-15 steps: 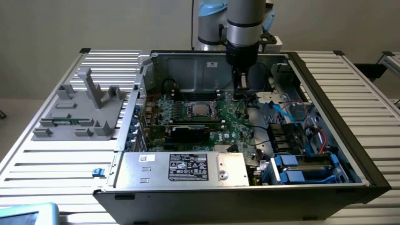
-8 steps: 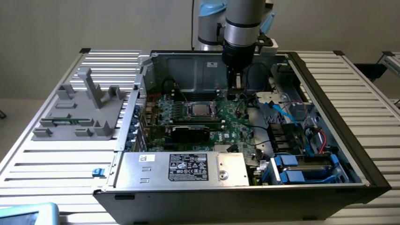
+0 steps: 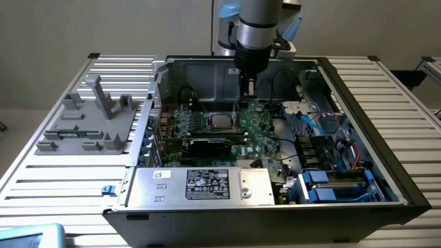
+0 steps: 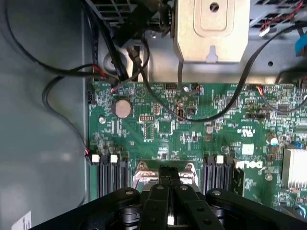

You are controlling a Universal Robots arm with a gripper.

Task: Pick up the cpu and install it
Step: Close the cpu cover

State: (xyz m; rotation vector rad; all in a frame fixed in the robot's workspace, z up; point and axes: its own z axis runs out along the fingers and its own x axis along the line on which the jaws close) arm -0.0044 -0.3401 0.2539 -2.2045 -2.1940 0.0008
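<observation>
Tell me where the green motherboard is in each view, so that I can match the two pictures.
Exterior view: the green motherboard lies flat inside the open computer case, near the picture's middle, under the arm.
Wrist view: the green motherboard spans most of the picture, beyond the tool.
Shared landmark: the metal-framed socket on the board, which the wrist view shows right at the tool's tips.

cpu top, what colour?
Silvery-beige metal; the cpu shows best in the exterior view.

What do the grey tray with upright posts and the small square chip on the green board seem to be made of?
The grey tray with upright posts looks like matte plastic: even dull grey, moulded shapes. The small square chip seems metal-topped: silvery, slightly shiny.
</observation>
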